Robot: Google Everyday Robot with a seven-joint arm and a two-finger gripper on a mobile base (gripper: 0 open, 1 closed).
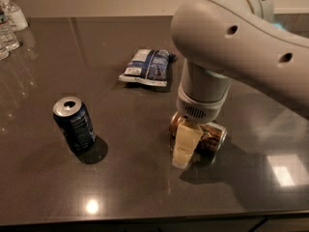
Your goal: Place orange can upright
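Observation:
The orange can [214,135] lies on its side on the dark countertop [145,187], right of centre, its silver end facing right. My gripper [189,143] hangs from the large white arm [227,47] and reaches straight down onto the can, covering its left and middle part. The can rests on the counter, not lifted.
A dark blue can [75,123] stands upright at the left. A blue and white snack bag [147,66] lies flat behind the gripper. Clear water bottles [9,21] stand at the far left corner. The counter's front edge runs along the bottom.

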